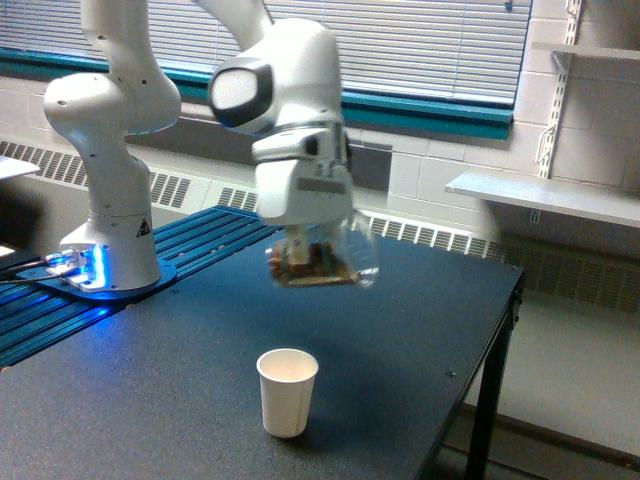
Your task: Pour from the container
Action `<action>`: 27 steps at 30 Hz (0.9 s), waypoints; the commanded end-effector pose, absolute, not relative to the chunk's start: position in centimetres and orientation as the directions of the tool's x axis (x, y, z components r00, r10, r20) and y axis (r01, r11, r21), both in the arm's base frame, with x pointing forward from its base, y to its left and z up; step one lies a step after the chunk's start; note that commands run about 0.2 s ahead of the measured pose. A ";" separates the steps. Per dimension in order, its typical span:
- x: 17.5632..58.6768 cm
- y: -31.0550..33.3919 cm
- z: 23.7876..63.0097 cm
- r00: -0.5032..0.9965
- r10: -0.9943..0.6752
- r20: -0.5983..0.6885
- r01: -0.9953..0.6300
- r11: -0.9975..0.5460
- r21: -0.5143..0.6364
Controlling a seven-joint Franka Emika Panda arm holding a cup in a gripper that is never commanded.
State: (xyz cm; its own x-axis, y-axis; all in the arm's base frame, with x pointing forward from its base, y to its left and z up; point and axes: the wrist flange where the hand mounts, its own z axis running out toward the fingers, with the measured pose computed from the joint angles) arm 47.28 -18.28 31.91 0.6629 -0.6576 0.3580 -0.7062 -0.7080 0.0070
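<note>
Even, moderately bright indoor lighting. Blue glow at the arm's base (85, 268) tints the adjacent slats. Gripper (305, 255) and container (325, 262) motion-blurred; paper cup (287, 391) sharp, casting a soft shadow on the dark surface (400, 330).

A dark, speckled table top on black metal legs (420, 330) carries one white paper cup (287, 391), standing upright near the table's front edge, mouth open upward.
</note>
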 end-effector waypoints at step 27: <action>39.5 -22.5 27.2 0.679 -0.661 0.318 -0.725 -0.671 0.152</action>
